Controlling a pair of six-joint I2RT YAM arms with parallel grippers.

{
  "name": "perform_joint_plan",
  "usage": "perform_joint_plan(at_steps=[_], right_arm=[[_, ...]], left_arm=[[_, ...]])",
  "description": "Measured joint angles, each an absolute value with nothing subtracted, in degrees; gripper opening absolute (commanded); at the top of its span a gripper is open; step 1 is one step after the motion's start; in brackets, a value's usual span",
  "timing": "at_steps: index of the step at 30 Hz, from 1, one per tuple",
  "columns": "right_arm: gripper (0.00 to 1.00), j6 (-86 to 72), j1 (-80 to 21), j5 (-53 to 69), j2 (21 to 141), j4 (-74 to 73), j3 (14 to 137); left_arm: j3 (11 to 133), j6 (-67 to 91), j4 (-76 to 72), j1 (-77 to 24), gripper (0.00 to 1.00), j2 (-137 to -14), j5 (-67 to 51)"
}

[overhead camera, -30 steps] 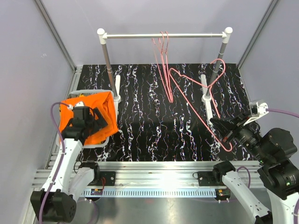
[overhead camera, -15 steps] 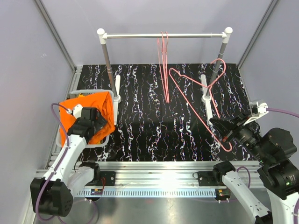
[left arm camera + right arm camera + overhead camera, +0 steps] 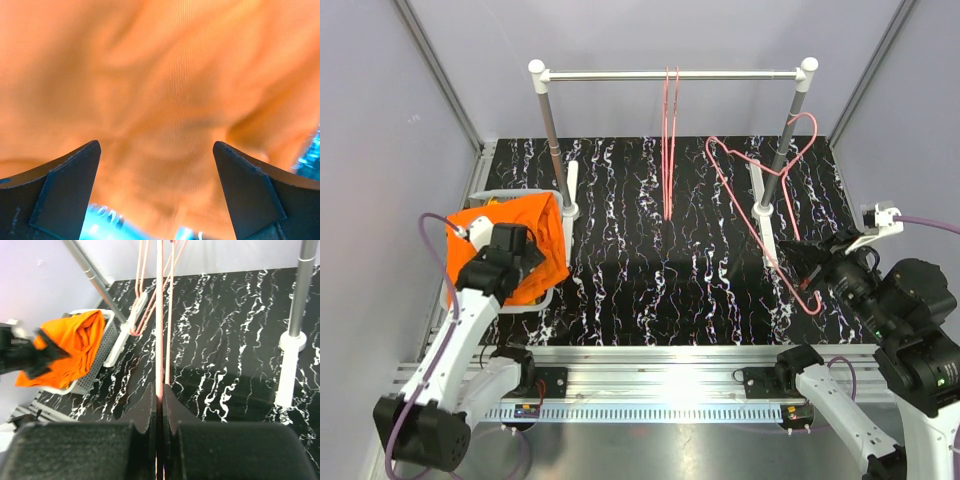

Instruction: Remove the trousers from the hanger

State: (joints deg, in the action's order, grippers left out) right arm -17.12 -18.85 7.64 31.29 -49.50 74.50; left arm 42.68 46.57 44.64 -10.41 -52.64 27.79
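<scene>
Left gripper [image 3: 156, 150] gapes wide over the orange trousers [image 3: 510, 240] at frame left, while the pink hanger [image 3: 159, 315] clamped in the right gripper [image 3: 158, 390] may snag the upper-right rack post [image 3: 803, 90].

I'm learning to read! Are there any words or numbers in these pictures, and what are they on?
None can be read.
Pale blue marks below the orange trousers, left wrist view: too blurred.
Small board on the front rail: too small.
The hanger in the right pincer is bare wire.
</scene>
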Motion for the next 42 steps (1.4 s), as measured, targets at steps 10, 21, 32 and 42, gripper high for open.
perform_joint_plan(at_steps=[10, 21, 32, 42], right_arm=[[0.00, -15.2, -18.9, 0.8, 38.5, -45.5, 75.3], [0.00, -7.6, -18.9, -6.9, 54.1, -27.9, 75.4], [0.00, -5.3, -23.2, -14.4, 67.5, -20.2, 75.4], [0.00, -5.8, -36.0, -23.4, 70.5, -16.8, 73.1]], left_arm=[[67.8, 37.7, 57.7, -10.4, 0.99, -42.0, 24.9], [83.0, 21.4, 66.4, -10.4, 0.99, -37.3, 17.0], [87.4, 16.2, 74.1, -10.4, 0.99, -34.7, 18.0], [85.7, 14.8, 73.8, -10.4, 0.99, -31.6, 18.4]])
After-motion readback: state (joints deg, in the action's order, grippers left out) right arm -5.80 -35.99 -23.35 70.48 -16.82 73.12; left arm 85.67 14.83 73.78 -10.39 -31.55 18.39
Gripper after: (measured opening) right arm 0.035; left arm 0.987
